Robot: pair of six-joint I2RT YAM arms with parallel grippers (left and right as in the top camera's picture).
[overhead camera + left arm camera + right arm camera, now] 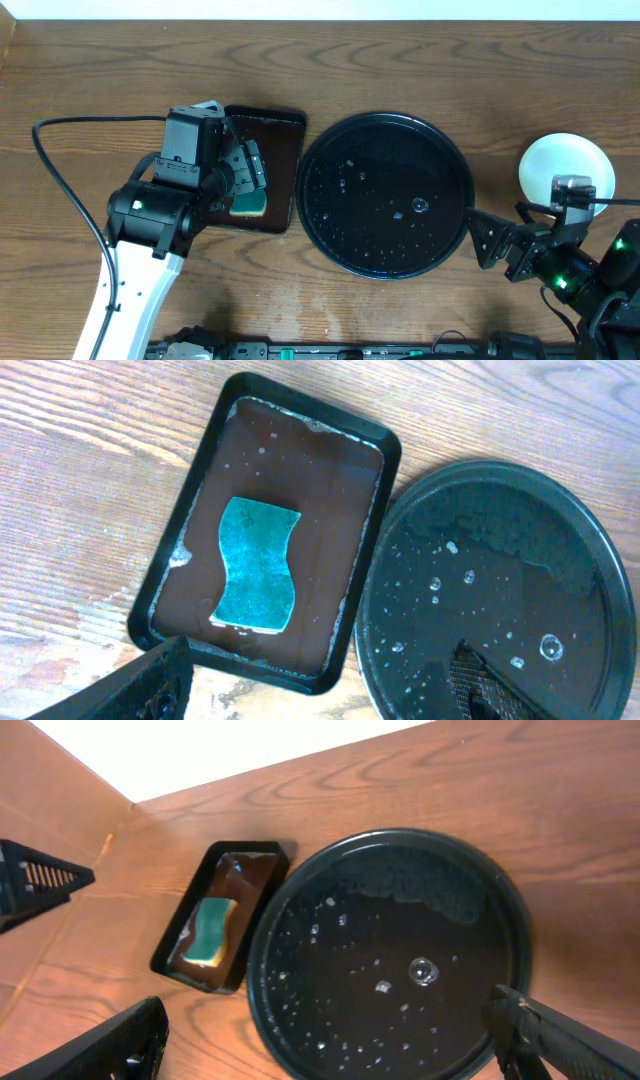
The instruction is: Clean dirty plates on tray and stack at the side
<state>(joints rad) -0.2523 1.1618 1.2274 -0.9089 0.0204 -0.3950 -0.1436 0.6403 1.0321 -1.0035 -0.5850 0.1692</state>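
1. Where the table [100,80] lies nearest the robot, the right gripper [482,240] hovers just beside the right rim of the tray [400,150]. Its jaws are spread wide and hold nothing, and in the right wrist view the fingers frame the tray from either side.
2. The left gripper [248,178] hangs over the rectangular tray [300,470]. Its jaws are likewise apart and empty, and in the left wrist view both fingertips stand clear of everything below.
3. The tray, round and glossy black, sits at mid-table. No plate rests on it. Only a film of water and scattered droplets [548,648] remain on its floor.
4. The rectangular tray touches or nearly touches the round one on its left. A teal sponge [258,565] lies flat in the shallow brown water inside, untouched by either arm.
5. The plates [565,160] stand on the bare table to the right of the tray, apart from its rim. The top one is pale mint-white and shows no red smear. How many lie beneath cannot be told from above.
6. Judged progress: the tray is cleared and the sponge set down, so cleaning and stacking appear complete or nearly so. Only the count of the stack is unconfirmed.
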